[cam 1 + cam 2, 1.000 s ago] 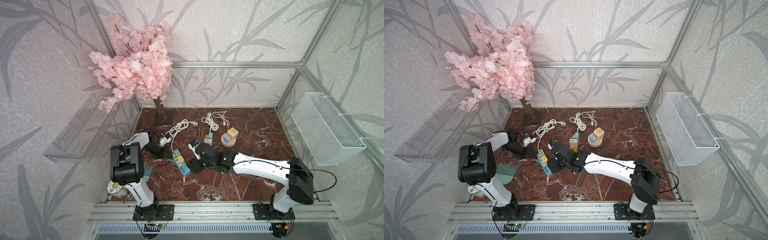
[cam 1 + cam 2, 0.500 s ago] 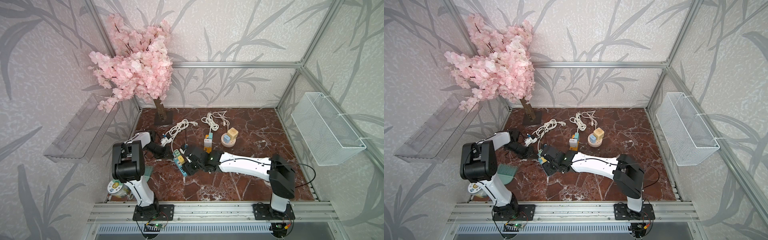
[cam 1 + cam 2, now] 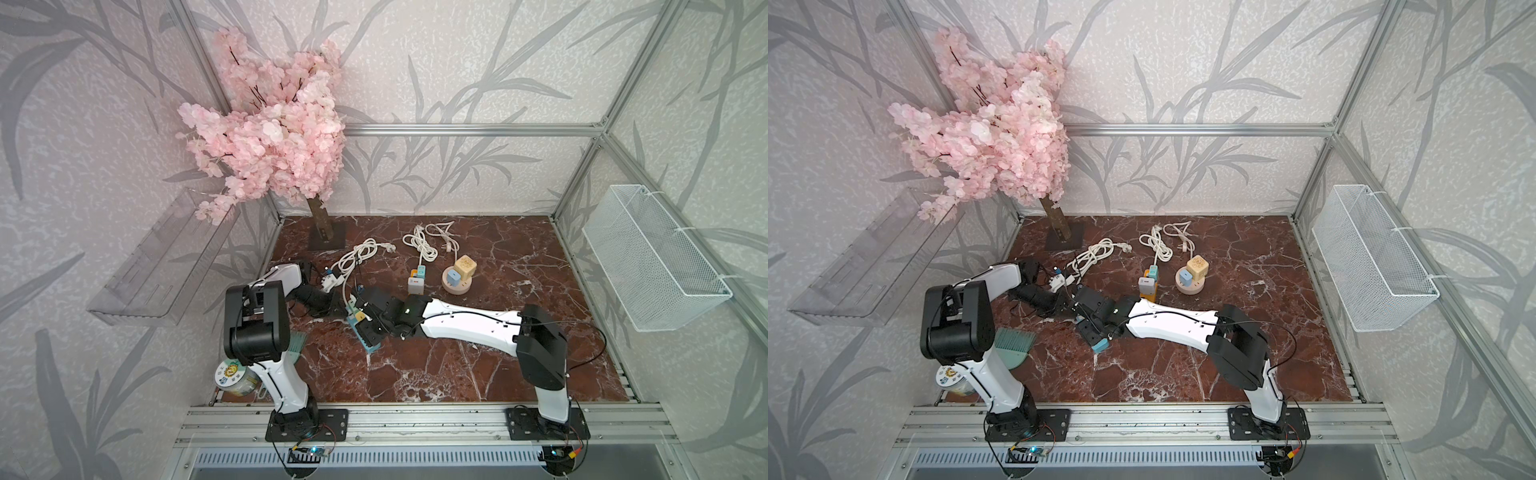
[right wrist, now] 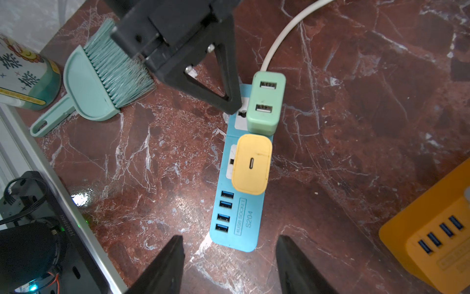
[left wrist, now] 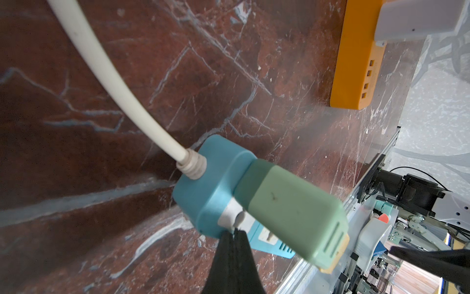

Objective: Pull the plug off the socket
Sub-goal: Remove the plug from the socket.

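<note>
Atop flat blue socket (image 4: 239,229), rounded yellow plug (image 4: 251,164).

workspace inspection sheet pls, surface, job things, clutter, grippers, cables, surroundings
surface: red-brown marble tabletop, white veins.
job's things: blue power strip lies flat; green plug and yellow plug both seated in it.
clutter: teal brush, patterned cup, orange power strip, round wooden base.
grippers: left gripper shut, tip at the strip beside the green plug; right gripper open above the strip's USB end, holding nothing.
cables: white cord leaves the strip; white cord bundles at the back.
surroundings: pink blossom tree, wire basket, clear shelf.
</note>
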Available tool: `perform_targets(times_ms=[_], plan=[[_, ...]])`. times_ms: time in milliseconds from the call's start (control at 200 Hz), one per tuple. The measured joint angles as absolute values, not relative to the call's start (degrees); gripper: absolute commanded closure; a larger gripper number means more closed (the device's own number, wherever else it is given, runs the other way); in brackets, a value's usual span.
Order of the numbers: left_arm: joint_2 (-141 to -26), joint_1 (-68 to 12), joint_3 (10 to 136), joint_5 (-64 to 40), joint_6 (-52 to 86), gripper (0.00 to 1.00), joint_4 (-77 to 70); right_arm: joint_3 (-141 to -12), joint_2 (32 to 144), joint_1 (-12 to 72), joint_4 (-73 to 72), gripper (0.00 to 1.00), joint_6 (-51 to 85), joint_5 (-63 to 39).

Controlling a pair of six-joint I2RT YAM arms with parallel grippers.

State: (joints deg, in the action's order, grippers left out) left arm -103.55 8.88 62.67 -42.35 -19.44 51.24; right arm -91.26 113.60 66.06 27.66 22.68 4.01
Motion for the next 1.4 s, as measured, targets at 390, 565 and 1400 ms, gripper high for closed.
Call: perform_targets(times_ms=[390, 565, 1400], plan=[[-103.55, 8.67, 63.24, -43.48, -19.49, 1.0, 50.68, -92.88, 116.05, 65.8, 28.77, 0.37, 22.44, 4.03], [-103.59, 8.67, 63.42, -43.4, -19.42, 1.0, 50.46, -94.5, 116.36, 65.71, 29.17, 0.37, 22.26, 4.21], [-103.61, 8.67, 62.52, -43.22, -19.25, 1.0, 49.23, -108.81, 127.07, 64.71, 36.99, 0.43, 18.85, 7.7]])
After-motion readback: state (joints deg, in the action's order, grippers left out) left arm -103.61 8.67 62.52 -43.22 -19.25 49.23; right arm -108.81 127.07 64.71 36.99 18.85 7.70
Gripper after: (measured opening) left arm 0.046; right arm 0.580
